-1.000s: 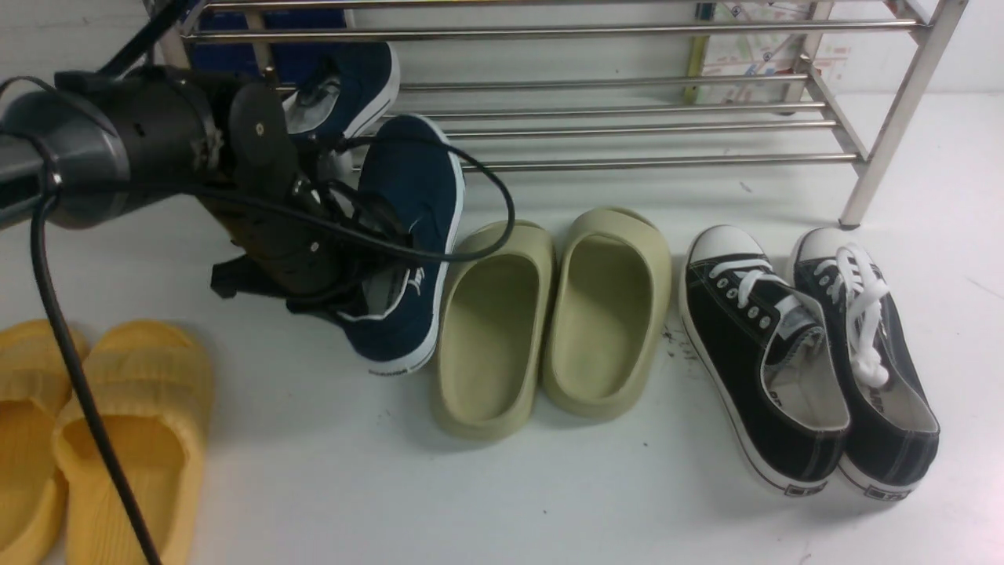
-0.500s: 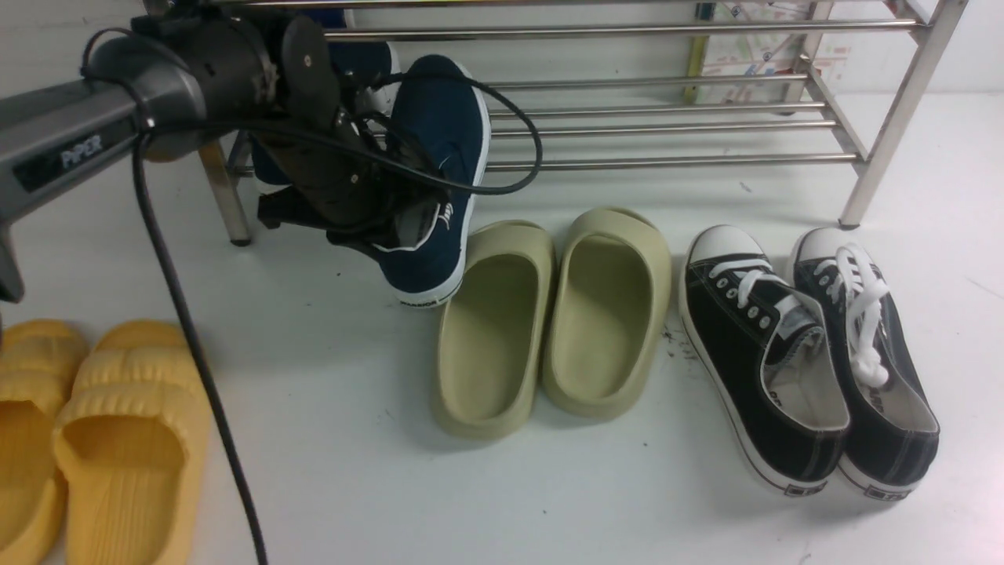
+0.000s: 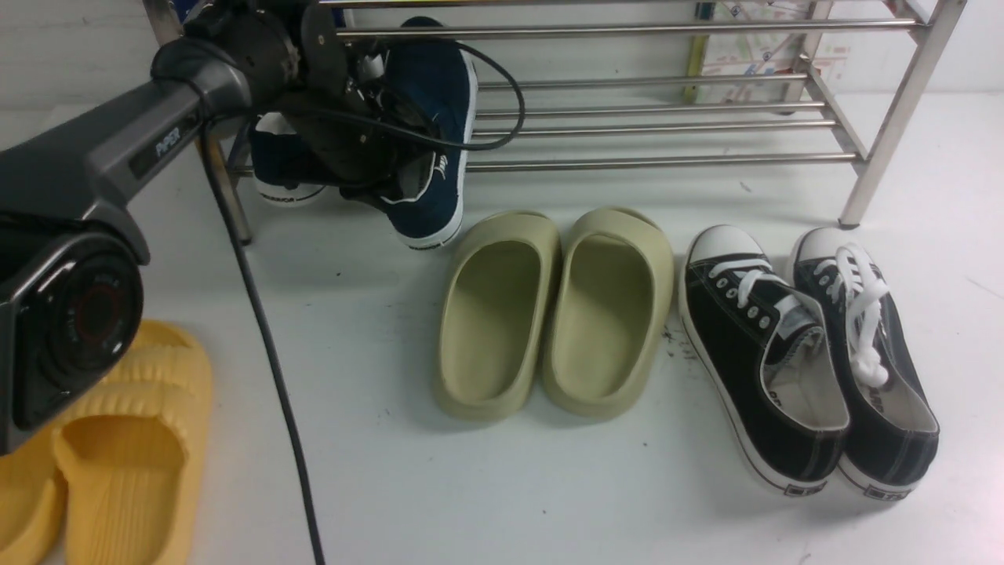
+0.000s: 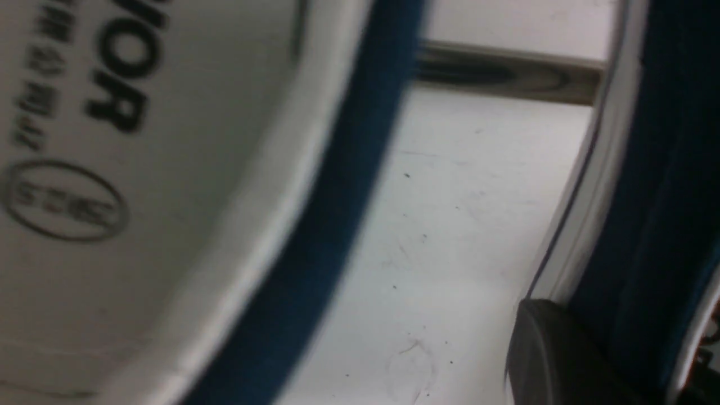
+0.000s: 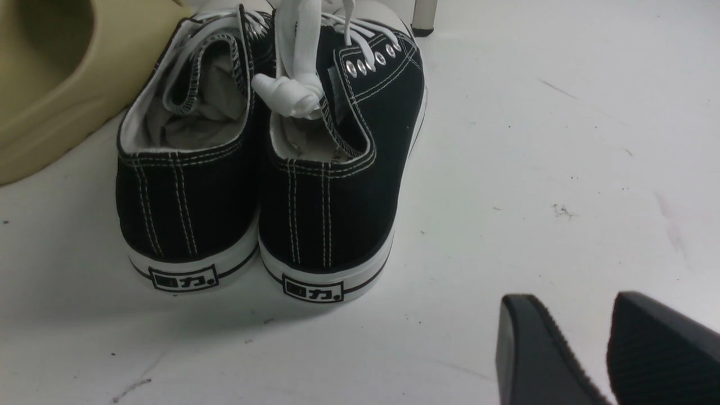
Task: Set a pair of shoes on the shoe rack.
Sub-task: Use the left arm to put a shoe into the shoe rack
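My left gripper is shut on the side of one navy-blue slip-on shoe at the left end of the silver shoe rack. The shoe is tilted, toe up between the rails and heel hanging past the front rail. The other navy shoe lies on the lower rails just left of it, heel outward. In the left wrist view one dark finger presses the held shoe's navy side, and the other shoe's white printed inside fills the left side. My right gripper is open and empty over the floor.
Olive-green slides sit in front of the rack's middle. Black lace-up sneakers stand to their right, close to my right gripper. Yellow slides lie at the near left. A black cable hangs from the left arm.
My left arm has carried the navy shoe to the rack, beside the other navy shoe. The right gripper has stayed open and still.
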Motion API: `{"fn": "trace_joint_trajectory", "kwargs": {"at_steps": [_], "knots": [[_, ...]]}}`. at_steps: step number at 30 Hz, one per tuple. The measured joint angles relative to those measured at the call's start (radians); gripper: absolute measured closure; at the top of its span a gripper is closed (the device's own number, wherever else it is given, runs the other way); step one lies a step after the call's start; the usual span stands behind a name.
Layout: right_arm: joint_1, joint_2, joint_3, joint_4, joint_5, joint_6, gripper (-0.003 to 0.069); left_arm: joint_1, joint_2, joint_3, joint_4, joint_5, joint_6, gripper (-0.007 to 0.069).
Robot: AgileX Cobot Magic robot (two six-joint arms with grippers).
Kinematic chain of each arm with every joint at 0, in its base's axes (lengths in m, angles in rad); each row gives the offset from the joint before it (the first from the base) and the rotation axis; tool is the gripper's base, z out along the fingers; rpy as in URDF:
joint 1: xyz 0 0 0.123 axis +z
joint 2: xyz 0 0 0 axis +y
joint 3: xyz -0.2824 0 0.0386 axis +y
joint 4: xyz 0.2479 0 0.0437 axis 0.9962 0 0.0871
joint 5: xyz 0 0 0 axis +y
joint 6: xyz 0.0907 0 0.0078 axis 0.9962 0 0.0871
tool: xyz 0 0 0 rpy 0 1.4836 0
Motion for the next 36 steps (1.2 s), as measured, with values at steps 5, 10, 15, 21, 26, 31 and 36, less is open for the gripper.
{"fn": "trace_joint_trajectory", "kwargs": {"at_steps": [5, 10, 15, 21, 26, 31, 36], "knots": [[0.000, 0.000, 0.000, 0.000, 0.000, 0.000, 0.0415, 0.006, 0.014, -0.037, -0.003, 0.021, -0.001, 0.0617], [0.000, 0.000, 0.000, 0.000, 0.000, 0.000, 0.0415, 0.006, 0.017, -0.044, -0.003, 0.019, -0.014, 0.0617], [0.000, 0.000, 0.000, 0.000, 0.000, 0.000, 0.0415, 0.006, 0.018, -0.050, -0.003, 0.013, -0.041, 0.0617], [0.000, 0.000, 0.000, 0.000, 0.000, 0.000, 0.0415, 0.007, 0.023, -0.071, 0.007, -0.017, -0.048, 0.0617], [0.000, 0.000, 0.000, 0.000, 0.000, 0.000, 0.0415, 0.007, 0.023, -0.076, 0.022, -0.017, -0.063, 0.0617], [0.000, 0.000, 0.000, 0.000, 0.000, 0.000, 0.0415, 0.006, 0.023, -0.076, 0.055, -0.023, -0.106, 0.0615], [0.000, 0.000, 0.000, 0.000, 0.000, 0.000, 0.0415, 0.005, 0.023, -0.076, 0.060, -0.026, -0.143, 0.0578]]}}
